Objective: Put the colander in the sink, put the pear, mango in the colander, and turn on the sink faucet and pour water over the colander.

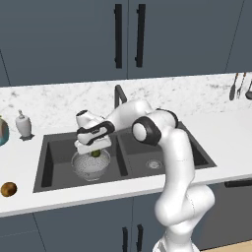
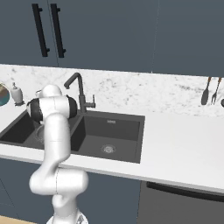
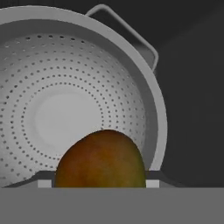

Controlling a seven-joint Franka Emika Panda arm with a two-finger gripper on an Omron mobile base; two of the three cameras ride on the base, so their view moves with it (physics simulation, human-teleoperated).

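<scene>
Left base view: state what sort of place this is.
A kitchen, rendered: a dark double-basin sink with a tall faucet set in a white counter, dark cabinets above, and utensils hanging on the wall.

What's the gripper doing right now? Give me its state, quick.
Gripper: fingers closed on the mango, held just above the colander in the sink.

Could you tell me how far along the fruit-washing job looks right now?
Done: the colander sits in the sink's left basin. In hand: the gripper holds the mango above the colander, which looks empty. Left: dropping the mango in, adding the pear, running the faucet.
</scene>
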